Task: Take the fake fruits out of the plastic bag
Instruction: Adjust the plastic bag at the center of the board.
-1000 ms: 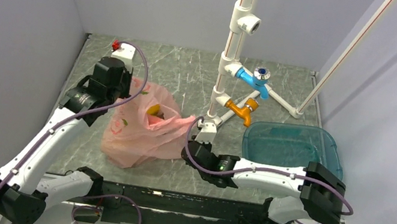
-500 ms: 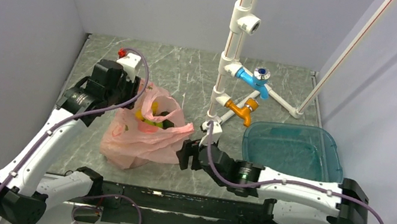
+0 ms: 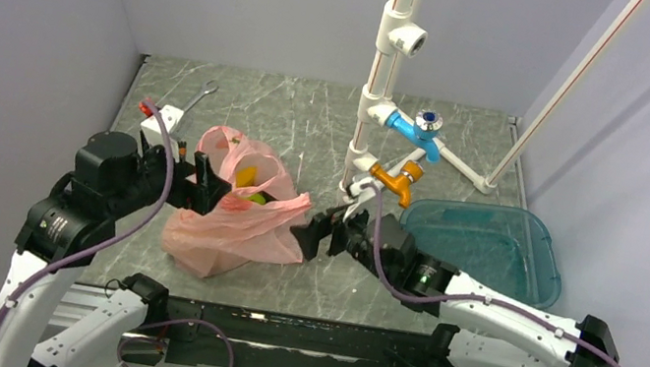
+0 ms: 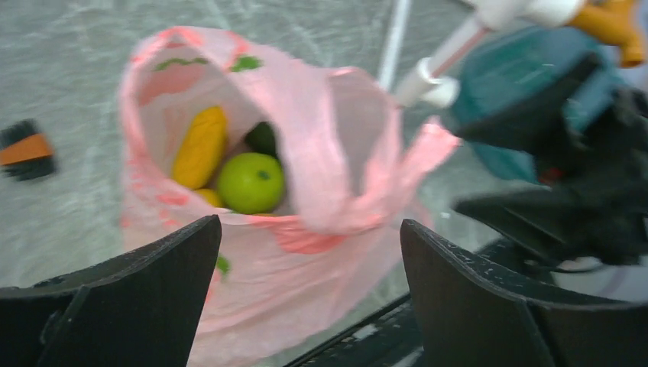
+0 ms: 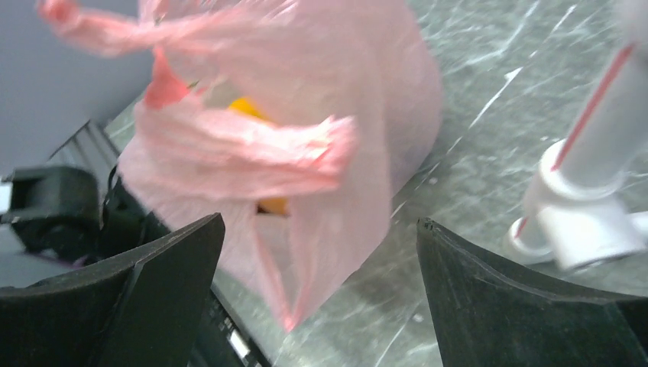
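The pink plastic bag [image 3: 235,223] slumps on the marble table with its mouth open upward. Inside it lie fake fruits: a yellow mango [image 4: 200,145], a green apple [image 4: 250,182] and a dark green avocado [image 4: 262,138]. My left gripper [image 3: 191,183] hovers at the bag's left side, open, with nothing between its fingers. My right gripper [image 3: 318,229] is at the bag's right side, also open and empty. In the right wrist view the bag [image 5: 321,145] fills the space ahead of the gripper [image 5: 321,222], and yellow fruit [image 5: 248,107] shows through it.
A teal see-through tub [image 3: 543,255] stands at the right. A white pipe stand [image 3: 374,102] with a blue tap [image 3: 410,128] and an orange tap [image 3: 396,181] rises to the right of the bag. A wrench [image 3: 201,93] lies at the back left.
Both grippers opened and let go of the bag's handles, and the bag sagged. The left arm drew back toward the near left. The right arm moved up beside the bag.
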Robot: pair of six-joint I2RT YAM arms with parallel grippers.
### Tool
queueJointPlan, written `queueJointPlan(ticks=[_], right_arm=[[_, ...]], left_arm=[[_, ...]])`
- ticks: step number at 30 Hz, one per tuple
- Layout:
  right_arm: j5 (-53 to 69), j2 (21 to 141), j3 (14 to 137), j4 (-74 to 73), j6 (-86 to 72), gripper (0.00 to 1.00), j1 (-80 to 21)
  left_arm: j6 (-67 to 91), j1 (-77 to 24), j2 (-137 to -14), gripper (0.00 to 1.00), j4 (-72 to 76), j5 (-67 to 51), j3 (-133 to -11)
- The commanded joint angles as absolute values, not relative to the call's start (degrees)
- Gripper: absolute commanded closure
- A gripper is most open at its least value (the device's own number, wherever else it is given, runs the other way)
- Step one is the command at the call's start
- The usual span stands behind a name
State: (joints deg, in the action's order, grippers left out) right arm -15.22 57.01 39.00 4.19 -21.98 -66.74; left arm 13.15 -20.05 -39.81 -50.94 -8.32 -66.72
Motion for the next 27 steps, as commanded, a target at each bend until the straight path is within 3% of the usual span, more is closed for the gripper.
queueJointPlan(ticks=[1, 7, 14, 19, 24, 27], right_arm=[[-4.62, 60.09, 40.37, 14.18, -18.62, 0.01, -60.22], [3.27, 66.27, 43.34, 18.14, -12.23, 0.01, -57.78], [7.23, 68.7, 45.57, 20.77, -7.88, 0.1, -57.84], [11.92, 70.54, 48.68, 20.25, -7.24, 0.38, -57.92], [10.56, 68.83, 49.42, 16.37, -8.13, 0.81, -63.67], [6.25, 67.5, 48.75, 15.38, -8.21, 0.94, -70.96]], left_arm=[[22.09, -19.95, -38.67, 0.04, -42.98, -21.74, -63.24], [24.78, -19.96, -43.52, 0.05, -36.41, -25.66, -61.7], [25.0, -20.13, -48.18, 0.46, -33.4, -27.04, -62.71], [25.99, -20.08, -48.98, 0.63, -31.88, -27.89, -63.13], [25.34, -20.13, -51.57, 0.81, -31.35, -25.61, -65.36], [24.17, -20.13, -56.4, 0.99, -32.61, -25.66, -69.16]])
